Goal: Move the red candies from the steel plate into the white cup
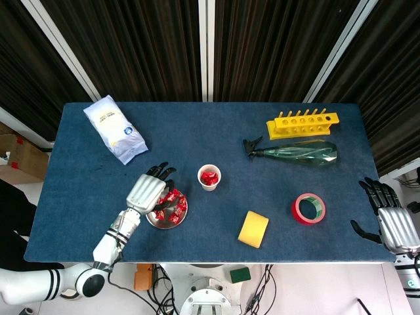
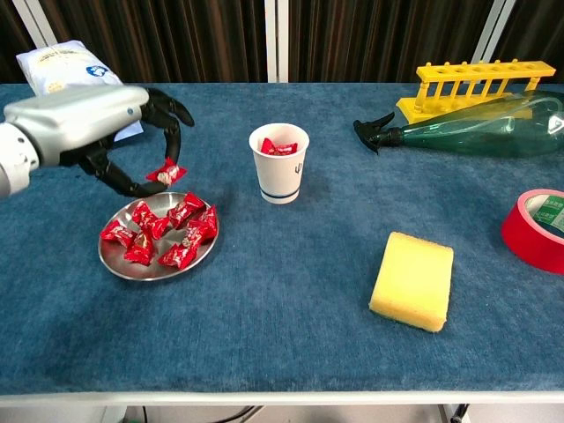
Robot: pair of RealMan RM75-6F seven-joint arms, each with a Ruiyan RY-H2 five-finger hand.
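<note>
A steel plate (image 2: pixel 123 265) (image 1: pixel 155 222) near the table's front left holds several red candies (image 2: pixel 181 231) (image 1: pixel 172 205). My left hand (image 2: pixel 97 123) (image 1: pixel 147 190) hovers above the plate's far side and pinches one red candy (image 2: pixel 166 172) between its fingertips, clear of the plate. The white cup (image 2: pixel 279 163) (image 1: pixel 209 177) stands upright to the right of the hand, with red candies inside. My right hand (image 1: pixel 388 216) rests off the table's right edge with its fingers spread and nothing in it; the chest view does not show it.
A white bag (image 1: pixel 115 129) lies at the back left. A yellow sponge (image 2: pixel 411 280), red tape roll (image 2: pixel 538 228), green spray bottle (image 2: pixel 480 127) and yellow tube rack (image 2: pixel 476 83) occupy the right half of the table.
</note>
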